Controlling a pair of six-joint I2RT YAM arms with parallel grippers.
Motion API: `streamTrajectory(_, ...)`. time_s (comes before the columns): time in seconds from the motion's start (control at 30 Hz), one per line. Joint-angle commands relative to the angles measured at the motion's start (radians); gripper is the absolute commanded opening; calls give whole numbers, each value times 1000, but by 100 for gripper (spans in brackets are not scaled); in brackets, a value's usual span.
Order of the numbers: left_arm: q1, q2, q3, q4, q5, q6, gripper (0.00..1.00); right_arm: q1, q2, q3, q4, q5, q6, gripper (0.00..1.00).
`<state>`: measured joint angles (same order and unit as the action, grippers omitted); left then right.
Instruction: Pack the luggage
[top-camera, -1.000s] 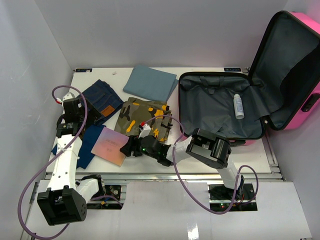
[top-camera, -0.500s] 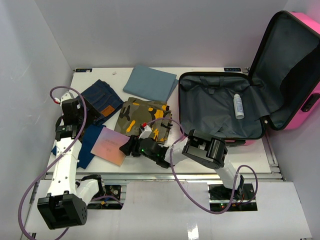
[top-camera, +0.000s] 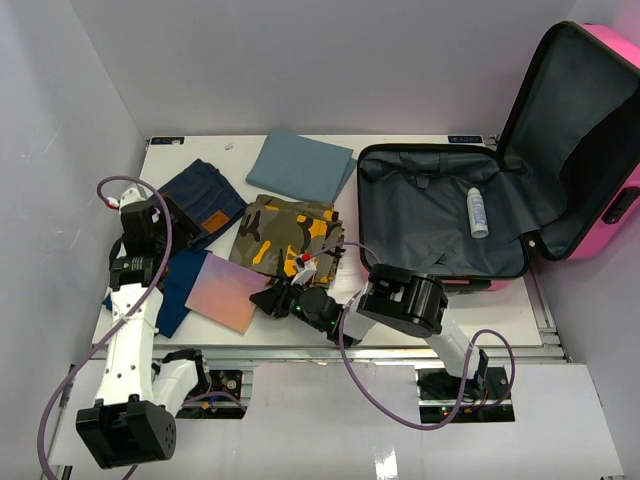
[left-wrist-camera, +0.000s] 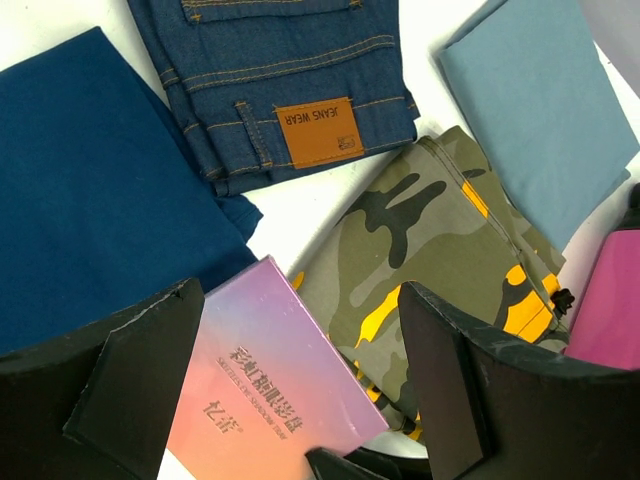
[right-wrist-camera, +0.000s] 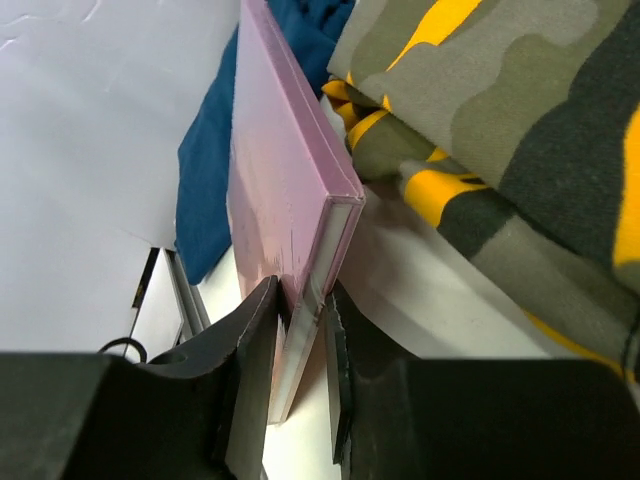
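The luggage (top-camera: 600, 200), a hot-pink suitcase, lies open at the right with its dark grey lining (top-camera: 420, 225) showing and a small white bottle (top-camera: 478, 212) inside. A flat pink-to-orange gradient box (top-camera: 225, 290) lies partly on a navy cloth at the front left. My right gripper (top-camera: 275, 298) reaches left and is shut on the box's near right edge (right-wrist-camera: 300, 290), one finger on each face. My left gripper (left-wrist-camera: 300, 300) hovers open above the jeans and navy cloth, holding nothing.
Folded camouflage shorts (top-camera: 285, 232) lie beside the box. Folded jeans (top-camera: 200, 205) and a grey-blue cloth (top-camera: 300, 165) lie farther back. The navy cloth (top-camera: 175, 290) reaches the table's left front edge. White walls close in the left and back.
My right gripper's jaws have closed onto the edge of the pink box, and that arm has shifted slightly right. My left gripper stays open and has drifted a little.
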<state>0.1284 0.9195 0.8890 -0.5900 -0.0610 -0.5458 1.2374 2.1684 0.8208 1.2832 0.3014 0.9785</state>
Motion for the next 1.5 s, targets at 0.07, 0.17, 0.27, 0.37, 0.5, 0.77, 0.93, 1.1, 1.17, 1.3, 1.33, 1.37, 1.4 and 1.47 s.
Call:
streamTrajectory(0.07,4,-31,-19,35,41,8,90,-4,-86,-154,180,77,-119,8)
streamTrajectory(0.17,4,-41,-18,42,58,10,90,-4,-172,-201,181,85,-146,8)
streamTrajectory(0.27,4,-47,-17,48,97,12,90,-5,-248,-250,183,99,-174,8)
streamTrajectory(0.37,4,-50,-22,53,115,13,90,-10,-315,-289,191,93,-206,8)
streamTrajectory(0.5,5,-53,-36,65,127,13,90,-16,-405,-311,155,91,-245,8)
streamTrajectory(0.77,4,-59,-45,74,139,26,90,-43,-500,-313,89,75,-279,8)
streamTrajectory(0.93,5,-55,-51,79,139,34,90,-76,-576,-334,54,58,-271,8)
streamTrajectory(1.1,4,-62,-41,81,157,39,91,-135,-717,-339,-44,50,-271,8)
streamTrajectory(1.17,4,-65,-35,82,179,36,91,-190,-782,-348,-90,51,-265,8)
streamTrajectory(1.3,2,-81,-33,98,217,13,91,-306,-960,-397,-199,87,-233,8)
streamTrajectory(1.33,2,-87,-34,101,227,10,91,-336,-1000,-406,-225,89,-231,8)
streamTrajectory(1.37,2,-91,-38,109,244,4,90,-379,-1066,-419,-272,87,-215,8)
streamTrajectory(1.4,2,-95,-43,117,261,-2,90,-421,-1132,-431,-319,84,-198,8)
streamTrajectory(1.47,-6,-92,-53,134,300,-21,89,-536,-1234,-448,-409,89,-176,8)
